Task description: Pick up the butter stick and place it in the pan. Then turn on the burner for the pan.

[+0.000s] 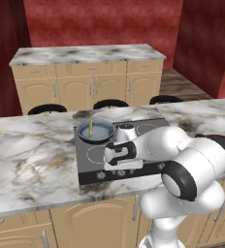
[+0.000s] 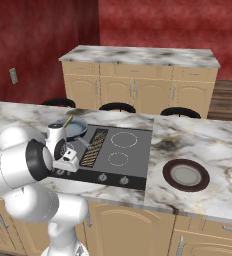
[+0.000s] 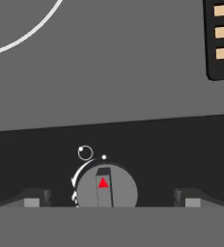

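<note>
A red-walled kitchen with pale wood cabinets surrounds a marbled counter, and set into it is a dark cooktop that I lean over. The pan sits on the rear burner on the arm's left, and the butter stick already stands tilted inside it, leaning toward the rim, so that half of the job looks done. What is left for me is the burner control. In my hand view a round grey knob with a raised centre ridge and a red triangle sits just below me, between my two fingertips, on the dark front strip of the cooktop. My gripper is spread wide, holding nothing, one tip on each side of the knob and not touching it. I judge the knob rigid, smooth and probably a little slick, so I would take it across the ridge and squeeze firmly before twisting; a loose pinch on the round edge could slip. Whether this knob serves the pan's burner I cannot tell for sure.
</note>
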Robot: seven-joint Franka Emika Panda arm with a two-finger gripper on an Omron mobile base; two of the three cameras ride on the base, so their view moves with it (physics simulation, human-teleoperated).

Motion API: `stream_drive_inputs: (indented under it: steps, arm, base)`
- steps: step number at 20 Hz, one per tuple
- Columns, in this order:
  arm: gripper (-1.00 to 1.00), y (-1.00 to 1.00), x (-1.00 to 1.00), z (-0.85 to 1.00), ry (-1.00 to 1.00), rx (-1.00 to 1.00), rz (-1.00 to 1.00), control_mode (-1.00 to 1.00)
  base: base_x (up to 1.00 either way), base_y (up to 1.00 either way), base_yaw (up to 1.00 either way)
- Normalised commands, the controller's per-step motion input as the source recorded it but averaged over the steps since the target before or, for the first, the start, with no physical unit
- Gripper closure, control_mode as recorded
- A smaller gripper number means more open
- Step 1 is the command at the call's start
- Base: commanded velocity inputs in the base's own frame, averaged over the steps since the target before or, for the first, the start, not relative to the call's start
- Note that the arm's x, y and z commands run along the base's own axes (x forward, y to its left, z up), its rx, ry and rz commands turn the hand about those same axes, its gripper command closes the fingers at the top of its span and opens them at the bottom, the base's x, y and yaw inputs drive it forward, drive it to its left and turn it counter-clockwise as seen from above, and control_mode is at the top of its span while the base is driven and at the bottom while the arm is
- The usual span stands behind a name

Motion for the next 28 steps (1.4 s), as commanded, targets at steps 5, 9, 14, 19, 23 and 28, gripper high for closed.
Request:
stream_drive_inputs:
  steps: [5,9,14,19,23,28]
  arm:
    - [1.0,0.0,0.0,-0.02,0.0,0.0,0.0,-1.0]
    - [1.0,0.0,0.0,0.0,0.0,0.0,0.0,-1.0]
    - [1.0,0.0,0.0,-0.01,0.0,0.0,0.01,-1.0]
    - [1.0,0.0,0.0,-0.01,0.0,0.0,0.15,-1.0]
    - [1.0,0.0,0.0,-0.03,0.0,0.0,0.23,-1.0]
    - [1.0,0.0,0.0,-0.09,0.0,0.0,0.23,-1.0]
  base:
    - [0.0,0.0,0.0]
    - [0.0,0.0,0.0]
    - [0.0,0.0,0.0]
    - [0.0,0.0,0.0]
    - [0.0,0.0,0.0]
    - [0.0,0.0,0.0]
